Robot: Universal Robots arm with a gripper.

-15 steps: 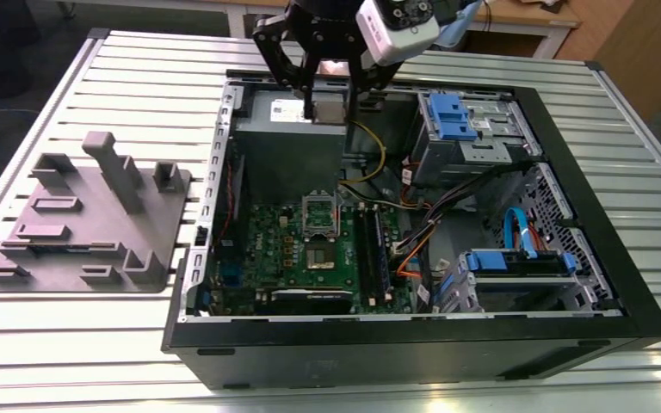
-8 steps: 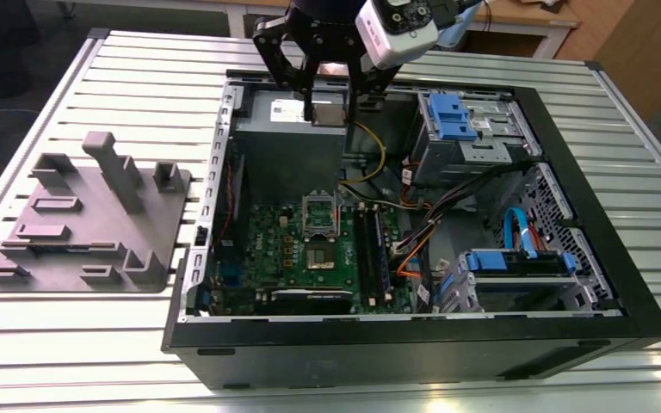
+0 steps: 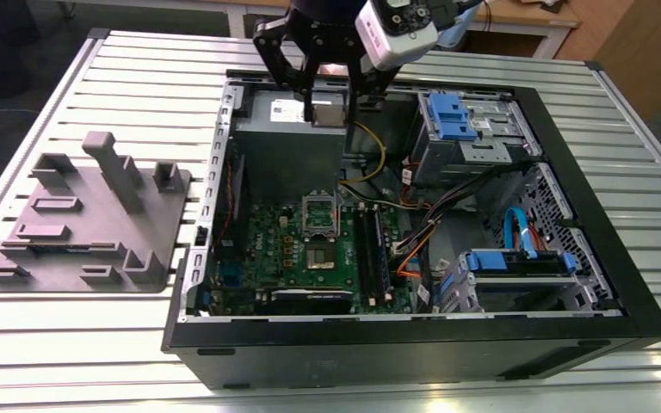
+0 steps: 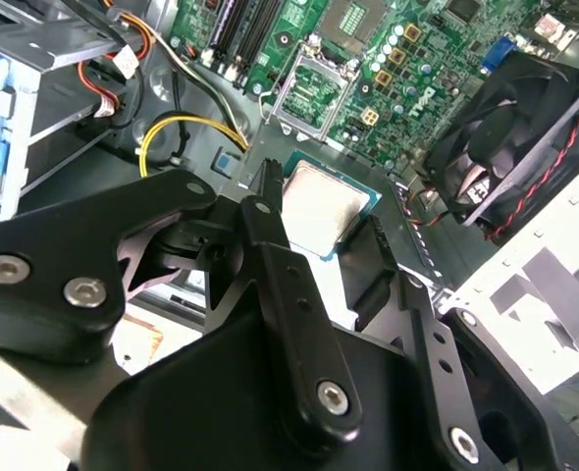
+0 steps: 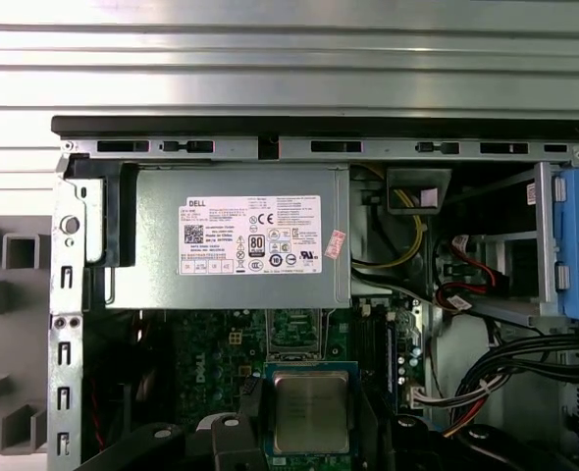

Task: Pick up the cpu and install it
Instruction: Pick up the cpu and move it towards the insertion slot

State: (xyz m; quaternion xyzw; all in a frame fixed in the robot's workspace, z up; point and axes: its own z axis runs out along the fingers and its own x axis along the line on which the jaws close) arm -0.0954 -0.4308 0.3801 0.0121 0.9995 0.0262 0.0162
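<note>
The cpu is a small square chip with a silver-grey top and a green rim. It hangs above the rear of the open computer case, over the power supply. My gripper is shut on it, one black finger on each of two opposite edges. In both wrist views the cpu sits level between the fingers. The open metal-framed socket lies on the green motherboard, lower than the chip and towards the case's middle.
The grey power supply sits directly under the gripper. Blue drive bays and cable bundles fill the exterior view's right side of the case. A black fan stands near the socket. A grey plastic fixture rests on the slatted table at the exterior view's left.
</note>
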